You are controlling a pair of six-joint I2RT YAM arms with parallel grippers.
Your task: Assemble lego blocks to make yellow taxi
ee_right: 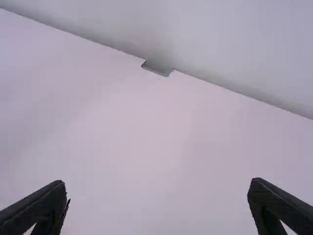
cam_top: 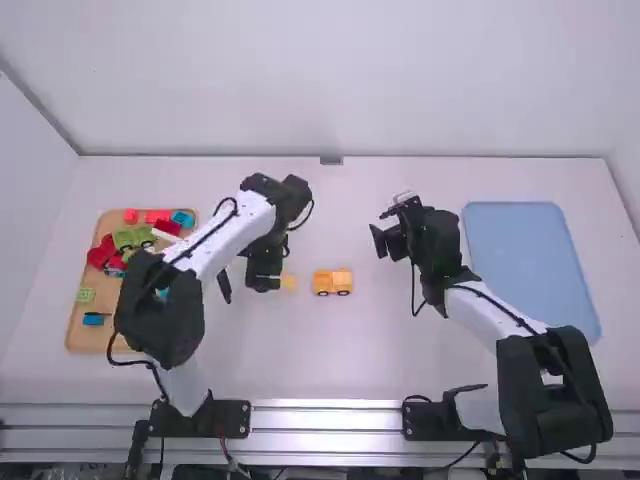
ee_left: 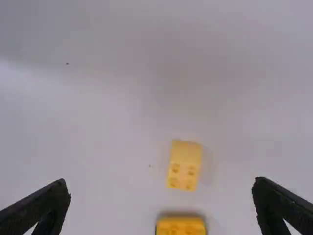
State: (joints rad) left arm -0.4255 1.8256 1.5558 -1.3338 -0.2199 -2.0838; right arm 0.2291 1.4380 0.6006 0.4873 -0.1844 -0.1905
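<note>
From high up, the car point(cam_top: 333, 281) is sitting on the table point(cam_top: 330, 370), and the yellow block point(cam_top: 288, 282) is lying near it. The left gripper point(cam_top: 245, 286) is hanging close to the block, and the right gripper point(cam_top: 382, 228) is hanging past the car.

The left wrist view is showing its fingers wide apart, holding nothing, with the block and car apart.

The right wrist view's fingers are standing wide apart, holding nothing.

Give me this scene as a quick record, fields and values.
Left gripper: open, above the table near the loose yellow block
Right gripper: open, holding nothing
Loose yellow block: on the table, not joined to the wheeled build
Wheeled build: orange-yellow, upright
Brown tray: left side, mixed coloured blocks
Blue tray: right side
</note>
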